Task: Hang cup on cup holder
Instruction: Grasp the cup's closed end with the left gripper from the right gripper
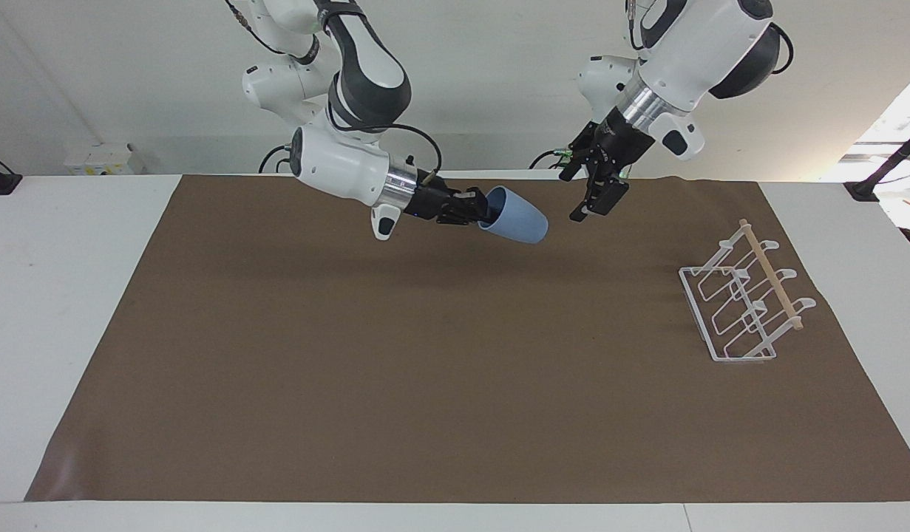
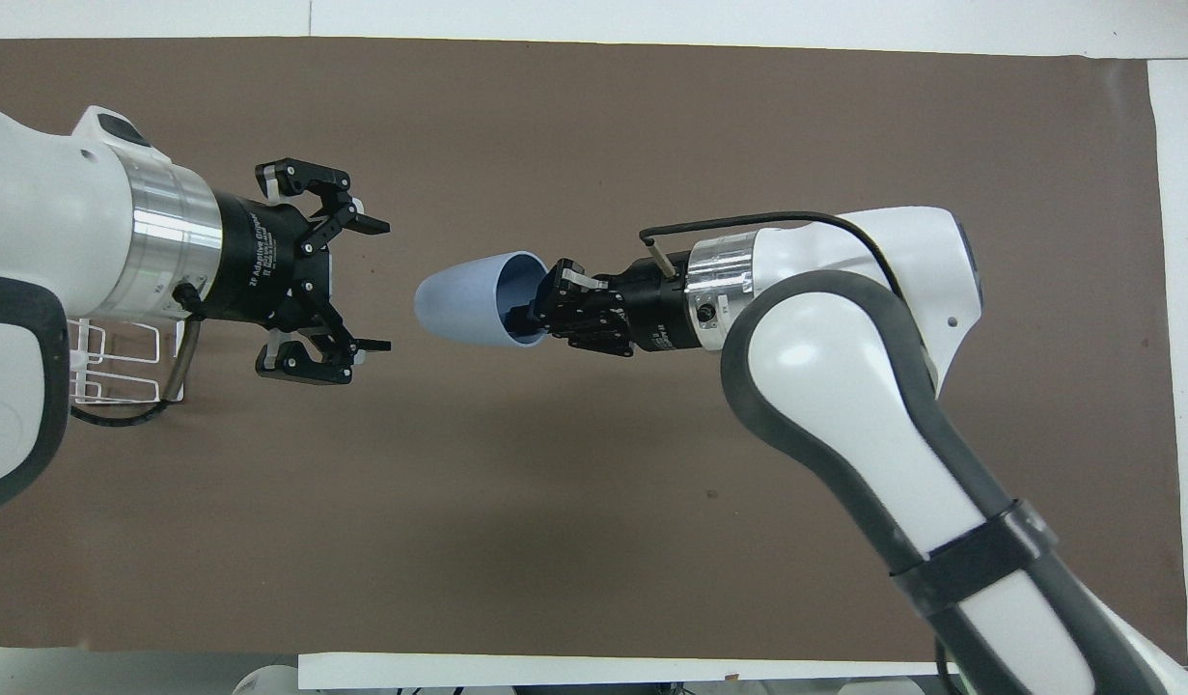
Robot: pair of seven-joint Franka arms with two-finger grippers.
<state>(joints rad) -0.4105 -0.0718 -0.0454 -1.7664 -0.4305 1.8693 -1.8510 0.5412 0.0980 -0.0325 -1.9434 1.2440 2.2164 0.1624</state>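
Right end effector [image 1: 475,210] grips the small light-blue tapered plastic cup [image 1: 515,215] by its rim, held sideways in the air, base toward the wide-open, empty left end effector [image 1: 591,193]; likely a handover. White wire cup holder [image 1: 743,303] stands at the left arm's end of the bench.

light-blue cup [image 1: 515,216], white cup holder [image 1: 743,303], brown mat [image 1: 425,355]

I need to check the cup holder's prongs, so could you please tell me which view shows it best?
The facing view: the whole cup holder stands unobstructed, prongs and dowel visible. In the overhead view, the left arm covers all but a few wire loops.
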